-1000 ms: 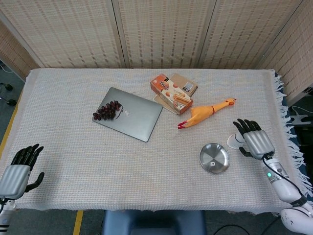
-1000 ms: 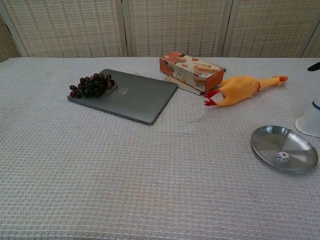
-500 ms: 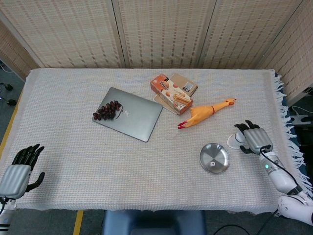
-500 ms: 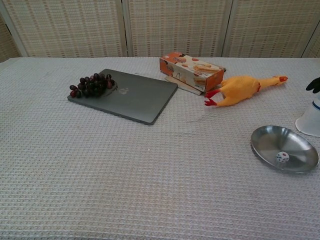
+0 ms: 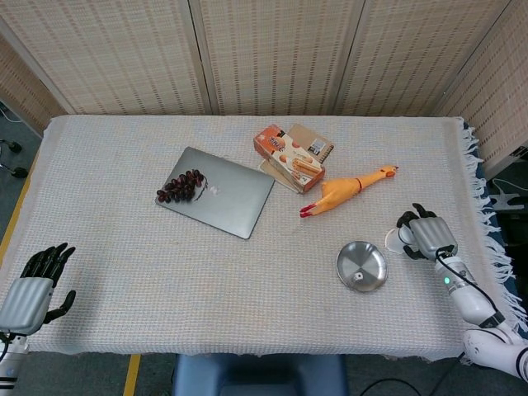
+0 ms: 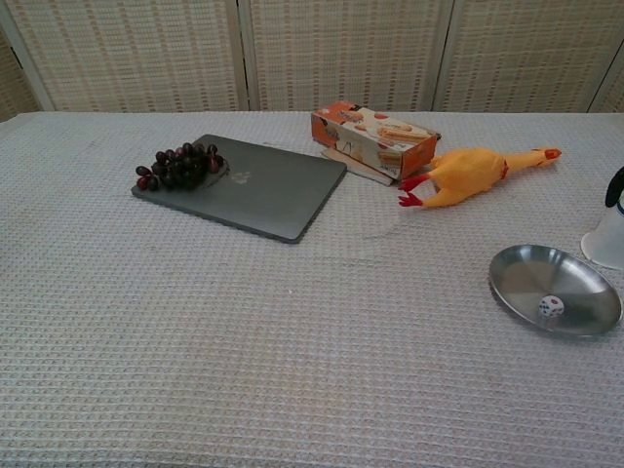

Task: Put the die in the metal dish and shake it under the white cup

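Observation:
The small white die (image 6: 551, 306) lies inside the round metal dish (image 6: 575, 283), which stands on the cloth at the right, also seen in the head view as the dish (image 5: 367, 257). Just right of it stands the white cup (image 5: 393, 240), upside down, cut by the frame edge in the chest view (image 6: 609, 244). My right hand (image 5: 427, 236) sits over the cup with its dark fingers (image 6: 614, 185) curled around it. My left hand (image 5: 29, 289) hangs off the table's near left corner, fingers apart, holding nothing.
A yellow rubber chicken (image 5: 346, 189) lies behind the dish. Further back are an orange box (image 5: 289, 157) and a grey laptop (image 5: 223, 194) with dark grapes (image 5: 180, 186) on its lid. The table's right edge (image 5: 478, 214) is close to the cup.
My right hand has lowered and closed in around the white cup, and the cup has shifted slightly to the right. The die, the dish and my left hand have not moved.

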Controlling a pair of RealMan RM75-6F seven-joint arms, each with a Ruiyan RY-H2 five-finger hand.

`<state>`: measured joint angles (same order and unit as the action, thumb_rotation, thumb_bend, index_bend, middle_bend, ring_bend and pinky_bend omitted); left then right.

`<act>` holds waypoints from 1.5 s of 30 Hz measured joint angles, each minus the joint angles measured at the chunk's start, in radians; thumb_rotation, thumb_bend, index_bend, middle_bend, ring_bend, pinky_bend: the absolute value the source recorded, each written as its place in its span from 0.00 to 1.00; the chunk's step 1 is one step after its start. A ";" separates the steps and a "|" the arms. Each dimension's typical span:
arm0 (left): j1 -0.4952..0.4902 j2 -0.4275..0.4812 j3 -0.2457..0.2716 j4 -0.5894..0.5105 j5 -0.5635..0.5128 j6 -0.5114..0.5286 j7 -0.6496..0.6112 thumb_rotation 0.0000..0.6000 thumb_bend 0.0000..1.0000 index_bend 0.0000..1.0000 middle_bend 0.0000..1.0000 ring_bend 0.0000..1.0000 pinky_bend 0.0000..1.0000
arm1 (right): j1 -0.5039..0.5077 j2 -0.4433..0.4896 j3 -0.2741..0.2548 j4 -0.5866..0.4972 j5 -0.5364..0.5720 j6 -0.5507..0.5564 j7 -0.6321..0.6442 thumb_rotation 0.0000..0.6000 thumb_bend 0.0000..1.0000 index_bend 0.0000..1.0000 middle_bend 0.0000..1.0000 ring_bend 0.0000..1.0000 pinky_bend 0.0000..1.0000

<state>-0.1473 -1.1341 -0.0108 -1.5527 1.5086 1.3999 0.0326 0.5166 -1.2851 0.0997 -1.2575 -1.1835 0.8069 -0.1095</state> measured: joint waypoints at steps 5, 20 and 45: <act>0.001 0.001 -0.001 0.001 -0.001 0.002 -0.003 1.00 0.41 0.00 0.00 0.00 0.10 | -0.004 -0.016 0.004 0.011 -0.005 0.030 0.003 1.00 0.23 0.38 0.25 0.05 0.28; 0.001 0.003 0.001 -0.001 0.000 0.000 -0.006 1.00 0.41 0.00 0.00 0.00 0.10 | -0.017 -0.022 0.012 0.006 -0.010 0.069 0.037 1.00 0.24 0.48 0.33 0.19 0.45; -0.003 -0.001 0.003 -0.002 0.003 -0.004 -0.004 1.00 0.41 0.00 0.00 0.00 0.11 | -0.025 0.210 -0.098 -0.389 -0.340 0.084 0.178 1.00 0.24 0.47 0.33 0.19 0.45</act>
<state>-0.1504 -1.1351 -0.0076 -1.5544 1.5112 1.3954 0.0285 0.4919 -1.0753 0.0021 -1.6468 -1.5233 0.8911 0.0688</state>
